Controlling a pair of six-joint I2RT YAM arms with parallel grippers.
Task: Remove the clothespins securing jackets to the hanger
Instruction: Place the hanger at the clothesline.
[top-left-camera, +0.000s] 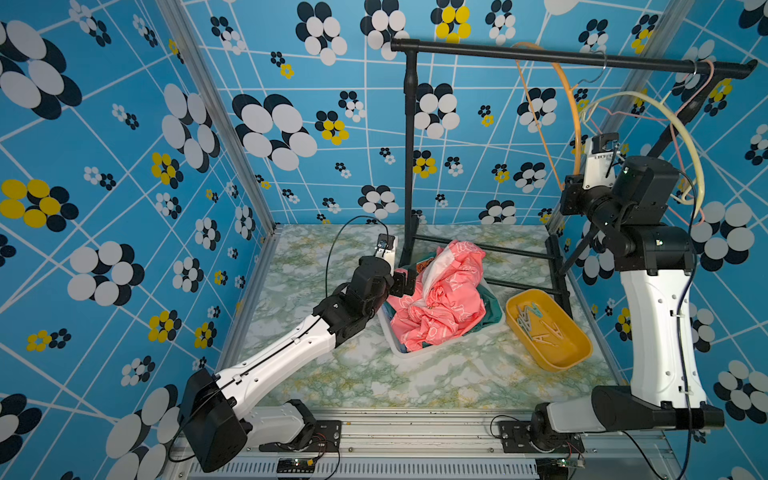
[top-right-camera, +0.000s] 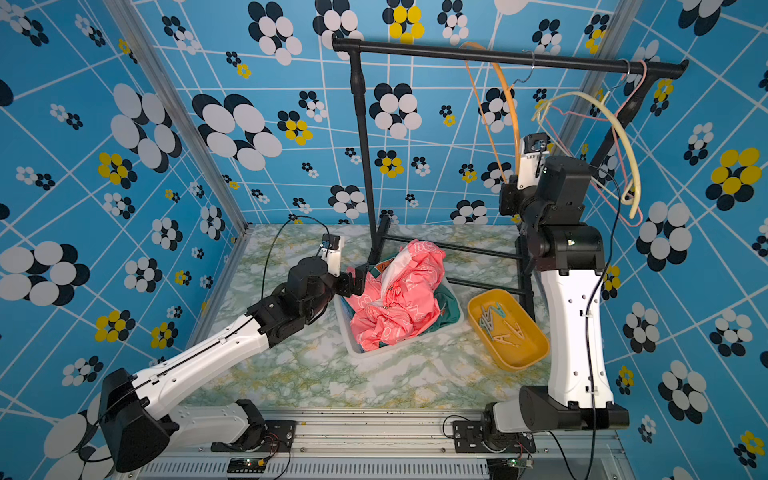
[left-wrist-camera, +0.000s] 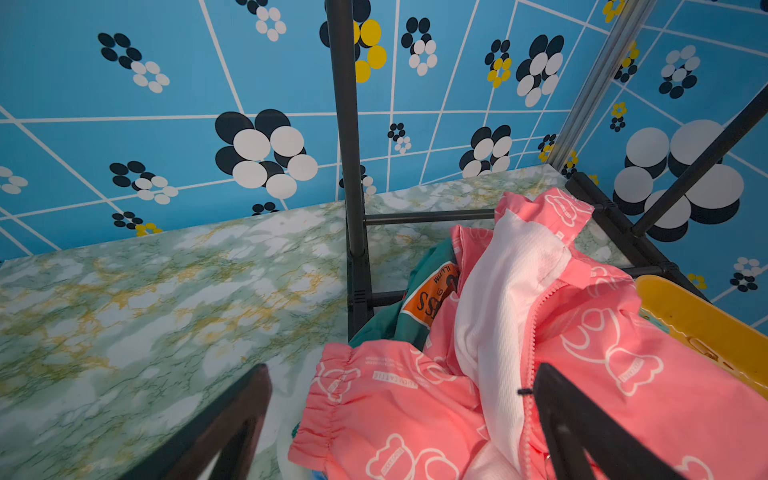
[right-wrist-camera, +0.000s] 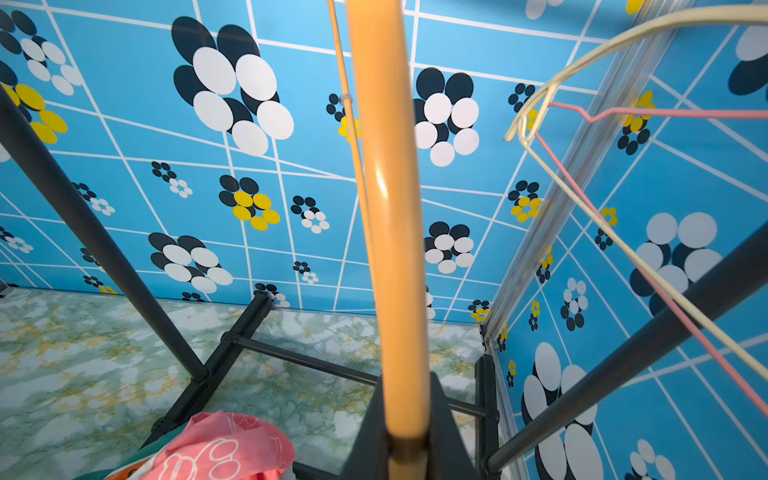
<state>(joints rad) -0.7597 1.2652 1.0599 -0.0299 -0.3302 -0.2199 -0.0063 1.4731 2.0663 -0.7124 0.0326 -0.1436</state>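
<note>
We see our left gripper (left-wrist-camera: 401, 374) spread wide over the pink jacket (top-left-camera: 440, 299); our right gripper (right-wrist-camera: 405, 380) clamps the orange hanger (right-wrist-camera: 390, 208).

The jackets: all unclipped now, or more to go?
Nearly done. The jackets lie heaped in the white bin, clothespins sit in the yellow tray, and the hangers on the rail hang bare. The right gripper is shut on the orange hanger; the left gripper is open at the heap. No pinned jacket is in view.
</note>
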